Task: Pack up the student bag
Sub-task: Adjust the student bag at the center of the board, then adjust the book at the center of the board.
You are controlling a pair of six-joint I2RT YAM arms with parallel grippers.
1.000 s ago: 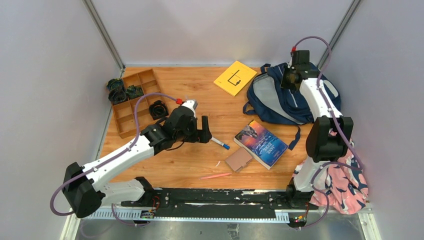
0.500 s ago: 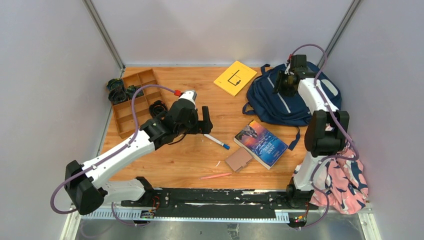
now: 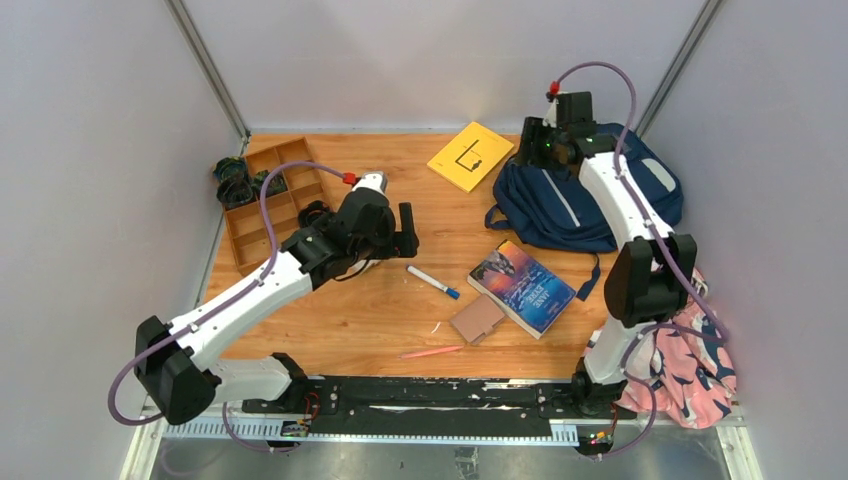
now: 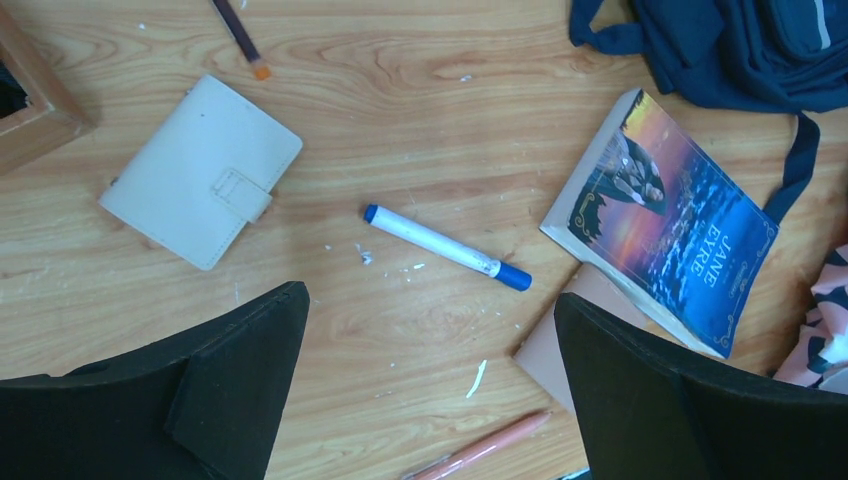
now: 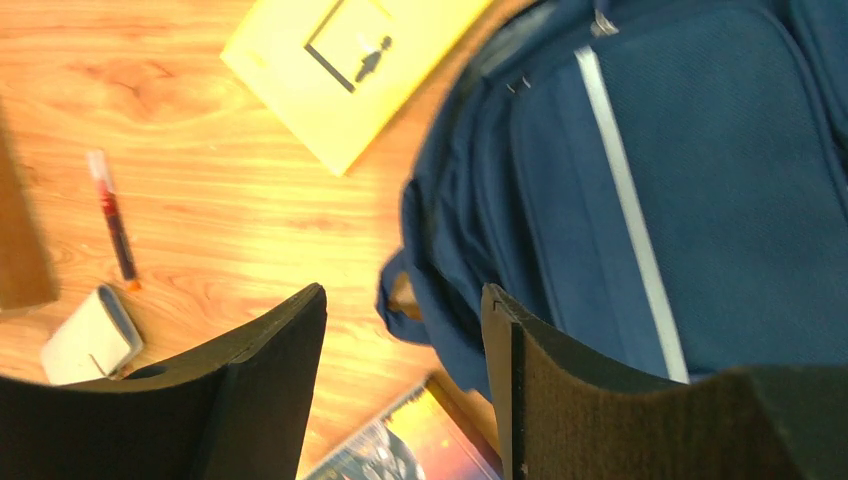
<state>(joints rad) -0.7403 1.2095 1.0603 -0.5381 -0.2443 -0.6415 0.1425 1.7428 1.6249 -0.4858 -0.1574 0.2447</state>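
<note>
The student bag (image 3: 575,200) is a navy backpack with a light grey stripe, lying flat at the back right of the table; it also fills the right half of the right wrist view (image 5: 690,190). My right gripper (image 3: 535,142) hovers over its back left edge, jaws open (image 5: 403,300) with nothing between them. My left gripper (image 3: 405,235) hangs wide open (image 4: 428,300) above the table's middle, holding nothing. Below it lie a blue-capped marker (image 4: 447,247), a white wallet (image 4: 200,172), a Jane Eyre book (image 4: 665,220) and a pink pen (image 4: 480,452).
A yellow notebook (image 3: 470,155) lies left of the bag. A wooden divided tray (image 3: 270,205) with dark items stands at the back left. A brown card holder (image 3: 477,320) touches the book (image 3: 522,288). A pink-and-navy cloth bundle (image 3: 690,370) sits at the near right. A red pen (image 5: 115,225) lies near the tray.
My right gripper has opened from shut and swung left, toward the bag's back left edge. The left arm has drawn back a little from the marker, still open.
</note>
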